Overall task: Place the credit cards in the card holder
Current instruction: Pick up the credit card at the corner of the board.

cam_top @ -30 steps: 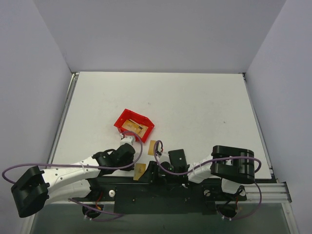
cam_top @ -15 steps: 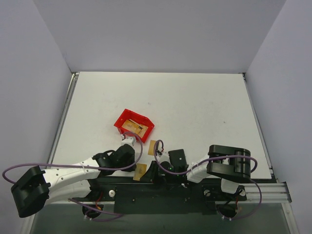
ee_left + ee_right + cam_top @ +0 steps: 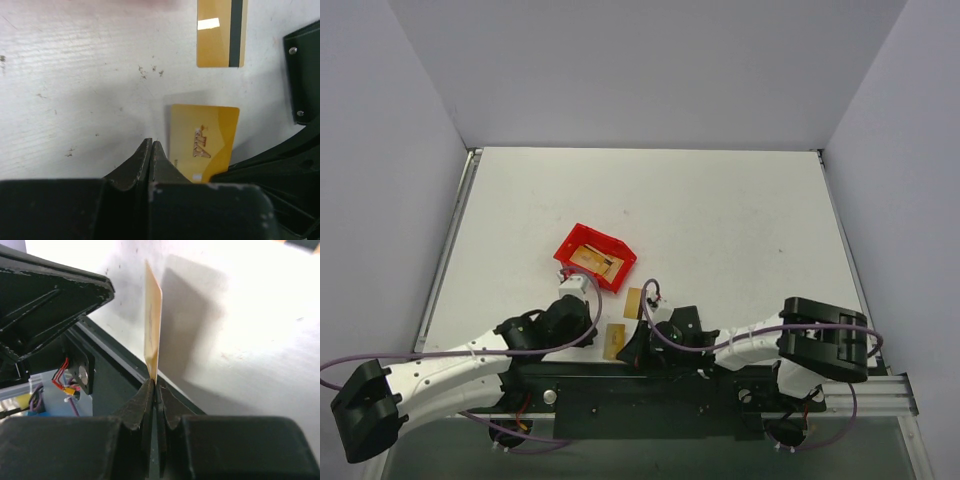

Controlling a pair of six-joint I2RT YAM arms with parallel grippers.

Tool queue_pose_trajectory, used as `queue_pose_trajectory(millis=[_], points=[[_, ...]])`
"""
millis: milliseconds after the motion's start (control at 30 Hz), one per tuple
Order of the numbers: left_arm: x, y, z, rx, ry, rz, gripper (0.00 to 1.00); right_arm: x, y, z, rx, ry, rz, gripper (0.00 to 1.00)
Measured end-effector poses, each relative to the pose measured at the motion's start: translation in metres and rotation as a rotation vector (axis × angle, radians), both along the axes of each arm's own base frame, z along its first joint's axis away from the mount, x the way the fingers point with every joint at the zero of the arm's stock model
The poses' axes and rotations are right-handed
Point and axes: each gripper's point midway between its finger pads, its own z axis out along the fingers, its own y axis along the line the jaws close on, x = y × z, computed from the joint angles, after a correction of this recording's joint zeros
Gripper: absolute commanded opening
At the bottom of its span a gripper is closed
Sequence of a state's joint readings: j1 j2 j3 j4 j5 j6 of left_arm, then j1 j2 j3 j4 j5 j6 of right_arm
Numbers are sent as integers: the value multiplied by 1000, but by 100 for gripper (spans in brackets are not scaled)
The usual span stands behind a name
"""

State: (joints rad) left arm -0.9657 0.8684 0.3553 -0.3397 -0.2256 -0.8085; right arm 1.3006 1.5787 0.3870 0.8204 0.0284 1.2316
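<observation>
At the surface's (image 3: 720, 220) six o'clock edge, the right gripper (image 3: 154, 385) has just clamped onto one credit card (image 3: 153, 315), so carrying can begin; the left gripper (image 3: 151, 146) is closed, empty. A second card (image 3: 633, 302) lies toward twelve o'clock; card holder in view.

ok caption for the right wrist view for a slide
Right gripper shut on the edge of a gold credit card, seen edge-on against the white table.

White table (image 3: 720, 220): red bin (image 3: 595, 256), gold card (image 3: 633, 302).
</observation>
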Motion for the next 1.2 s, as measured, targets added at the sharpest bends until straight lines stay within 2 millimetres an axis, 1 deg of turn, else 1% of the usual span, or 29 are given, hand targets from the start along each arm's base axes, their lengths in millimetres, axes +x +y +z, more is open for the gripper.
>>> queue_pose_trajectory(millis=[100, 200, 267, 300, 367, 400, 533, 633, 767, 867, 933, 1000, 1100, 1200], points=[[11, 4, 12, -12, -48, 40, 15, 11, -12, 9, -32, -41, -12, 0], [25, 5, 33, -39, -107, 84, 22, 26, -25, 23, -52, -92, -33, 0], [34, 5, 49, -63, -146, 106, 55, 36, -34, 32, -61, -126, -44, 0], [39, 4, 59, -78, -171, 115, 66, 40, -39, 37, -66, -141, -48, 0], [47, 4, 76, -103, -217, 126, 71, 48, -47, 46, -69, -173, -56, 0], [51, 5, 85, -122, -242, 136, 71, 53, -50, 50, -68, -185, -56, 0], [63, 5, 116, -197, -332, 145, 80, 71, -63, 67, -36, -212, -45, 0], [69, 0, 135, -263, -383, 126, 80, 84, -69, 81, 24, -211, -16, 0], [75, -14, 162, -379, -437, 64, 82, 93, -72, 103, 143, -204, 43, 0], [74, -28, 183, -475, -468, -2, 83, 93, -68, 123, 240, -207, 104, 0], [73, -38, 191, -526, -471, -49, 83, 90, -62, 139, 325, -207, 156, 0], [71, -47, 195, -563, -462, -91, 83, 88, -58, 149, 386, -201, 191, 0], [69, -60, 194, -599, -432, -150, 83, 85, -52, 165, 479, -187, 239, 0], [65, -67, 193, -617, -411, -192, 80, 81, -48, 178, 547, -185, 276, 0]])
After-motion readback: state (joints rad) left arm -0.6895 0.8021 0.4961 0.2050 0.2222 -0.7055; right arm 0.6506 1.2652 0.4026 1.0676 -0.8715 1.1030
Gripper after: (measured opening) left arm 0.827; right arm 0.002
